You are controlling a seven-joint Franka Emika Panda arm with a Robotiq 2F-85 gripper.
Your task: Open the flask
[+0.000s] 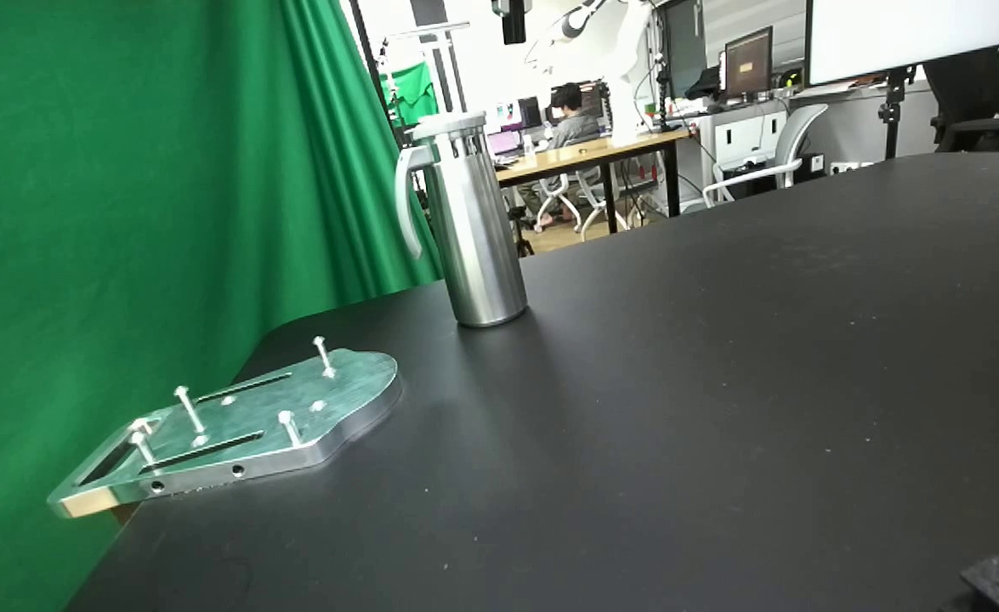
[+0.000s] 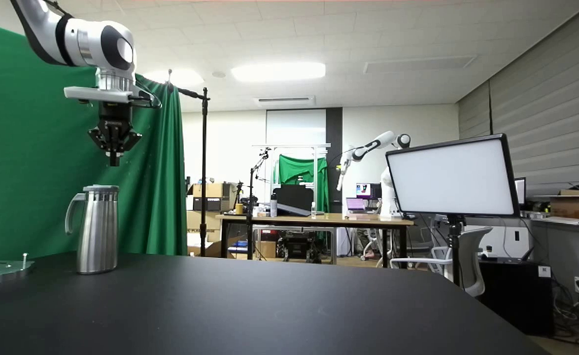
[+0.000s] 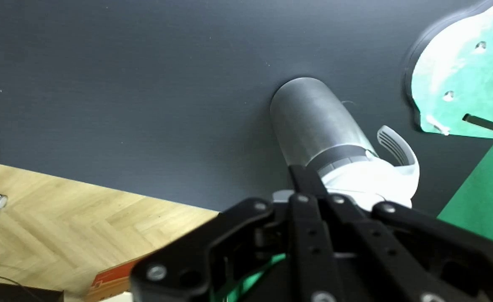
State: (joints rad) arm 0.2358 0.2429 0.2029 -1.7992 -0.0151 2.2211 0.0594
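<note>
Fingers (image 2: 114, 160) pressed together, empty, higher than upright flask (image 2: 98, 234), apart, offset to side opposite handle (image 1: 404, 202).

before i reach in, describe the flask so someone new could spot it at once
On the black table, toward the green curtain, stands a tall steel flask. The flat greenish plate nearby lies low and has pegs; the flask rises upright as a cylinder with a curved side handle.

steel flask (image 1: 480, 229) upright on black surface (image 1: 703, 399), lid (image 1: 448, 124) on, pegged plate (image 1: 251, 414) nearby, big ol' green curtain (image 1: 167, 178), hand (image 1: 513, 34) barely showing up top
</note>
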